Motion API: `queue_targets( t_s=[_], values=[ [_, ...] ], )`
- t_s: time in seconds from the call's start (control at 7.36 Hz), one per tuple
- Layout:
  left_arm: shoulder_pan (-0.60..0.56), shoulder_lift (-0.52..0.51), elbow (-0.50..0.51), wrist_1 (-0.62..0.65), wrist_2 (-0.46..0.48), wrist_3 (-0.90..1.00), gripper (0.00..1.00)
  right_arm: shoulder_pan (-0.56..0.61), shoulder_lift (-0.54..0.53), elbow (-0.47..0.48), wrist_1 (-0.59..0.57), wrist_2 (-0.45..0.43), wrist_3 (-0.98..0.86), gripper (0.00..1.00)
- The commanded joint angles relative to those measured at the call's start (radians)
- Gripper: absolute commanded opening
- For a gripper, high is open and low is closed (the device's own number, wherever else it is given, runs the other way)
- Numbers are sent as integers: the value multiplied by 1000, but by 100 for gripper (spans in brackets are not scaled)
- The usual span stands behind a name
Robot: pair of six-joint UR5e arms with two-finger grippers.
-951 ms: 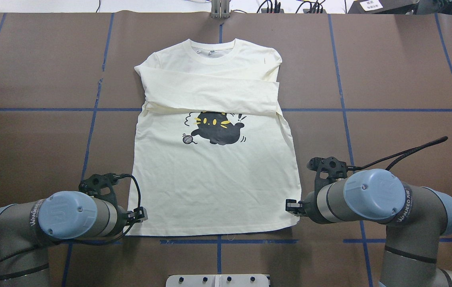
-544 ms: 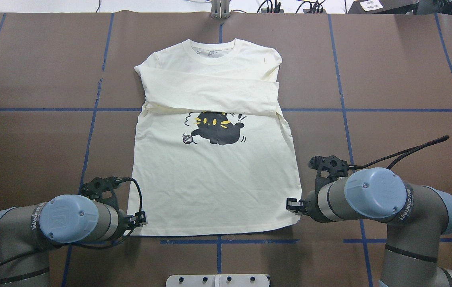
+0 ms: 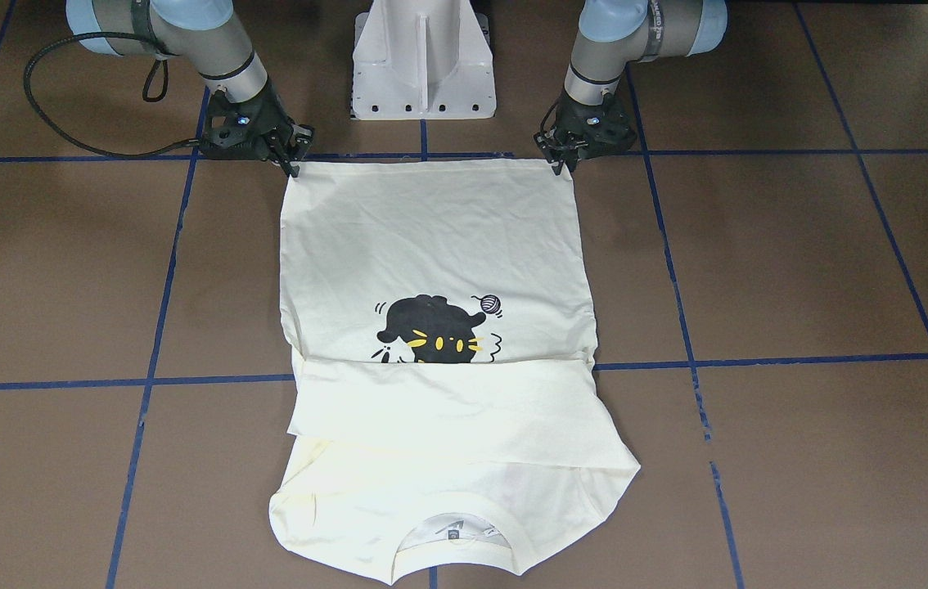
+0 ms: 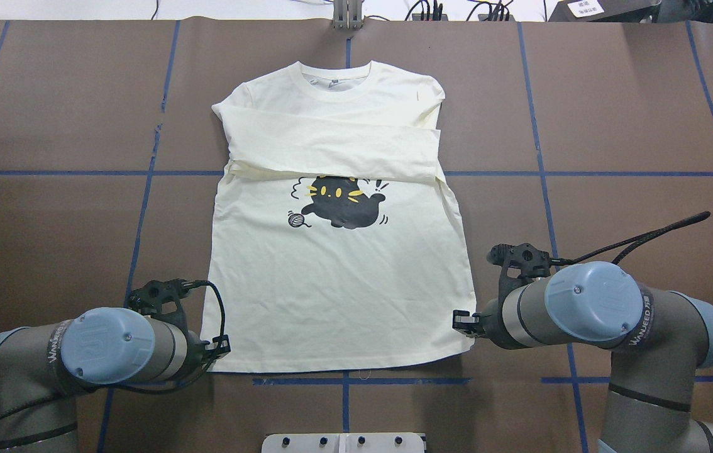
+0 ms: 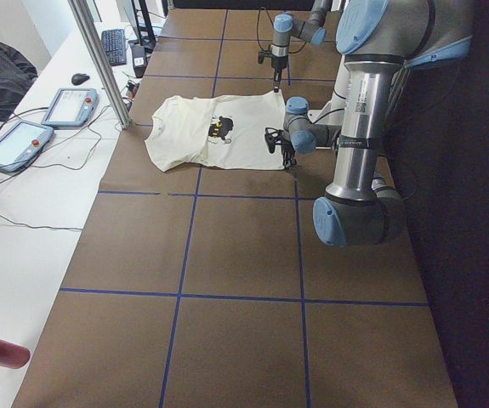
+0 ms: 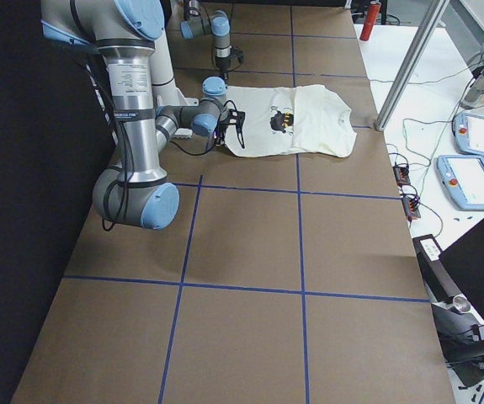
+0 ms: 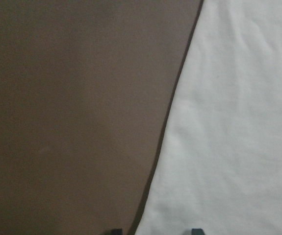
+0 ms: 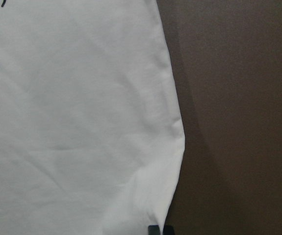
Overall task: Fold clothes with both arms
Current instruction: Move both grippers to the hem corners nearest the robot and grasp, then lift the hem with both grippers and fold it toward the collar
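Observation:
The cream-white shirt (image 4: pixel 337 283) lies flat and print side up, with both sleeves folded across the chest above the black cat (image 4: pixel 341 204). Its collar points away from me and its hem is nearest me. My left gripper (image 4: pixel 223 345) is low at the hem's left corner. In the left wrist view its fingertips (image 7: pixel 115 231) stand apart, open, straddling the shirt's side edge (image 7: pixel 170 122). At the hem's right corner my right gripper (image 4: pixel 460 322) sits low; the right wrist view shows its tips (image 8: pixel 160 230) together on the shirt's edge (image 8: pixel 172 161). In the front-facing view both grippers (image 3: pixel 562 159) (image 3: pixel 290 159) touch the hem corners.
The brown table (image 4: pixel 614 126) carries a grid of blue tape lines. The white pedestal base (image 3: pixel 423 57) stands between the arms. A black cable (image 4: pixel 652 236) trails from the right wrist. Tablets (image 5: pixel 14 140) and cables lie on the white bench beyond the far edge.
The left gripper has slid slightly nearer me along the shirt's left edge to the hem corner. The right arm has barely shifted. The shirt has not moved.

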Motion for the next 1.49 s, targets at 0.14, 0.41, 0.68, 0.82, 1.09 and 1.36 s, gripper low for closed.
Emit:
queue_targets(
  t_s=[0.14, 0.41, 0.68, 0.82, 1.09, 1.36],
  values=[
    [-1, 2, -2, 0, -2, 1, 19, 2, 0, 0, 0, 1, 0, 0],
    [-5, 3, -11, 6, 0, 1, 0, 2, -2, 4, 2, 2, -2, 0],
    [-5, 46, -96, 34, -3, 1, 0, 5, -17, 47, 0, 12, -2, 0],
    [-5, 58, -100, 35, -3, 6, 0, 5, -29, 66, 0, 16, -2, 0],
    [7, 66, -155, 40, -3, 12, 0, 7, -110, 157, 0, 60, -2, 0],
    [96, 66, -307, 160, -8, 52, 0, -51, -213, 271, 2, 77, 6, 0]
  ],
)
